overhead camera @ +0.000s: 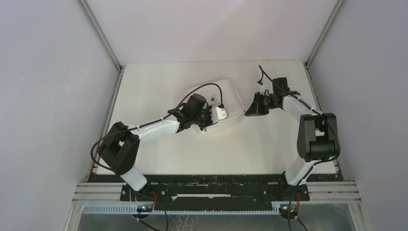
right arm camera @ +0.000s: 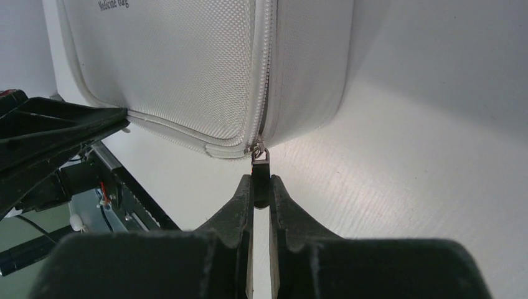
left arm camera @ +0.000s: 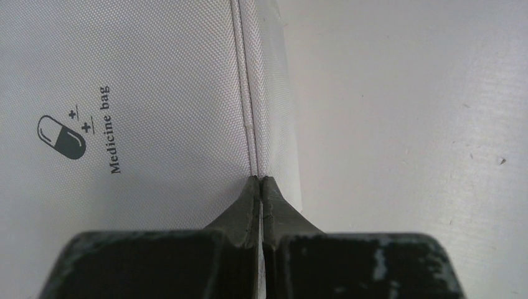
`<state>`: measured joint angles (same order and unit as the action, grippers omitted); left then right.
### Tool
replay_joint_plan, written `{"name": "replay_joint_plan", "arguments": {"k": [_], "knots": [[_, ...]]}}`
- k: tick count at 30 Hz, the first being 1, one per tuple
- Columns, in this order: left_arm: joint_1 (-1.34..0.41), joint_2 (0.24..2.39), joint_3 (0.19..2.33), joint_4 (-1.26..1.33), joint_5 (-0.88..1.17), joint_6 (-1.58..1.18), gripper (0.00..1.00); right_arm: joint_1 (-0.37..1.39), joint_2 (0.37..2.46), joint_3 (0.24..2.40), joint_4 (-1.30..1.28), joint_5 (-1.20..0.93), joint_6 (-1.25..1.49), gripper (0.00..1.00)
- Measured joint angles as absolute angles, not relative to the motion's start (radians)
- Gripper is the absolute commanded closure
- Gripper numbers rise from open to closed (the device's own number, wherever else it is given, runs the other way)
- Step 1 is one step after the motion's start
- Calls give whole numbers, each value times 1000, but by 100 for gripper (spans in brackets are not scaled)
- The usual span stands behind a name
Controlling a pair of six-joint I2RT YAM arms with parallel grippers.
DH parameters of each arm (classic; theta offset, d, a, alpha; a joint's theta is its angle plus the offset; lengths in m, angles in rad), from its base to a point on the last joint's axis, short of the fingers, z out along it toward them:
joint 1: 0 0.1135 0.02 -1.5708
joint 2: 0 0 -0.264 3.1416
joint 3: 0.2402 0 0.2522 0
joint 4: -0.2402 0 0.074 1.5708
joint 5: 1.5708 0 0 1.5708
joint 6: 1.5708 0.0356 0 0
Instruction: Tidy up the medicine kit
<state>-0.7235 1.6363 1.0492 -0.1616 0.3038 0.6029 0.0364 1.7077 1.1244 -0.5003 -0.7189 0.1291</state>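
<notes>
The medicine kit (overhead camera: 232, 94) lies flat and zipped toward the back middle of the worktop (overhead camera: 159, 154), logo side up. The left gripper (left arm camera: 260, 187) is pressed together on the piping seam at the kit's near edge. The right gripper (right arm camera: 261, 187) is clamped on the zipper pull (right arm camera: 261, 163), right at a rounded corner. That's the tricky spot: the tab is small and held only at its end, so a pull off the zip line could pop it free or jam the slider on the bend. And the left hold is on thin piping alone; if it slips, the soft case probably drags along behind the zip. There's open worktop near and left of the kit, but the right arm sits closer to the right wall (overhead camera: 365, 96), so less swing there.
</notes>
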Motion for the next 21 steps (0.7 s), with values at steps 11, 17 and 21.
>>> {"name": "replay_joint_plan", "arguments": {"k": [11, 17, 21], "knots": [[-715, 1627, 1082, -267, 300, 637, 100, 37, 1709, 1142, -513, -749, -43, 85], [-711, 1627, 1094, -304, 301, 637, 100, 73, 1712, 1142, -514, -752, -115, 94], [-710, 1627, 1098, -313, 302, 637, 100, 87, 1712, 1143, -525, -772, -155, 100]]}}
